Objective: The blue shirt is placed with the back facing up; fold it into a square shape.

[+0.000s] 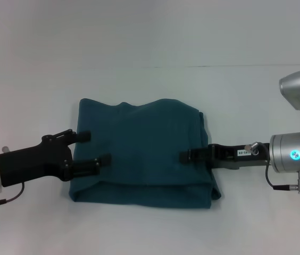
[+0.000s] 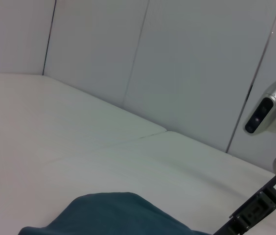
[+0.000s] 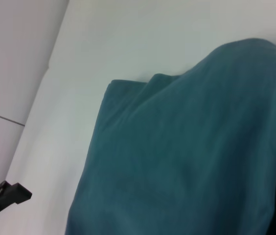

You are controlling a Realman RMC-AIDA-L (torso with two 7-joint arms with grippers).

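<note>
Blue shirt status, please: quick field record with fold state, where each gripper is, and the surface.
shirt: blue shirt folded into a roughly square bundle, far edge bumpy
left gripper: left gripper at the shirt's left edge, fingers spread apart over the cloth
right gripper: right gripper reaching in over the shirt's right side
surface: white table

The folded blue shirt (image 1: 142,151) lies flat on the desk (image 1: 150,48), middle of the work area. The left gripper (image 1: 96,147) reaches in over the shirt's left edge, one finger above the other. The right gripper (image 1: 184,156) comes in from the opposite side, over the shirt's right half, facing the left one across the cloth.
</note>
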